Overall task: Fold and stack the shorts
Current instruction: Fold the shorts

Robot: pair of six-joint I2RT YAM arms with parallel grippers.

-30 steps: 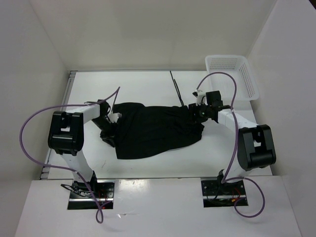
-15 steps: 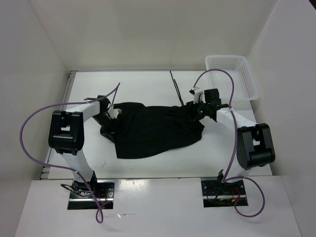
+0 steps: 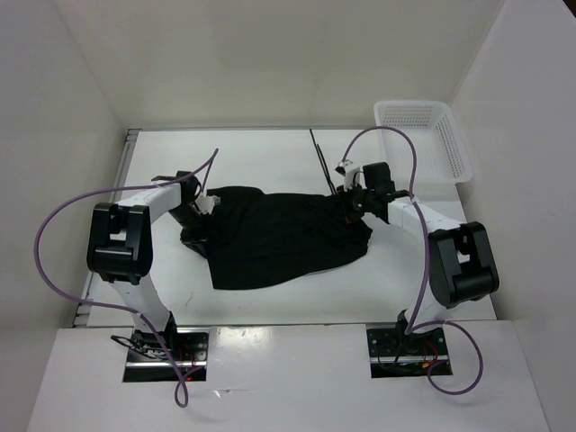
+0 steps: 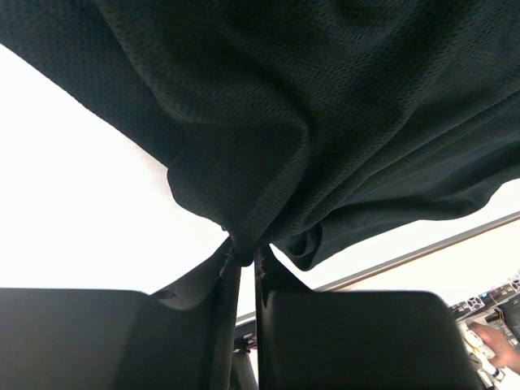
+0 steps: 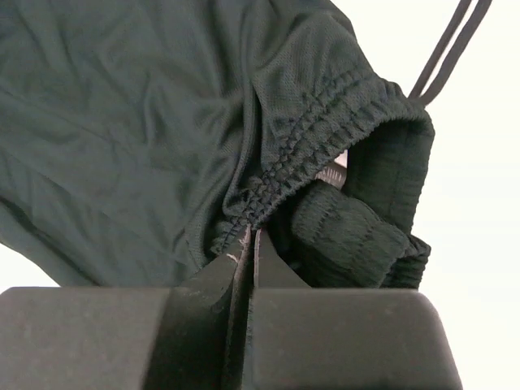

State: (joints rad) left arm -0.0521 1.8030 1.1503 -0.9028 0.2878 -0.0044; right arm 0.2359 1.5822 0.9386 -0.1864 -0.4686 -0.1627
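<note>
The black shorts (image 3: 279,238) lie spread across the middle of the table, waistband toward the right. My left gripper (image 3: 200,214) is at their left edge, and in the left wrist view its jaws are shut on a gathered bunch of the shorts' fabric (image 4: 268,146). My right gripper (image 3: 353,205) is at the right end. The right wrist view shows its jaws shut on the elastic waistband (image 5: 313,134), with a small pale tag (image 5: 333,172) just inside. The thin black drawstring (image 3: 321,166) trails toward the far side.
A white lattice basket (image 3: 423,139) stands at the far right corner against the wall. White walls enclose the table on the left, back and right. Purple cables loop over both arms.
The right gripper has shut on the waistband and moved slightly toward the far side. The left gripper has shifted a little farther back with the left edge of the shorts.
</note>
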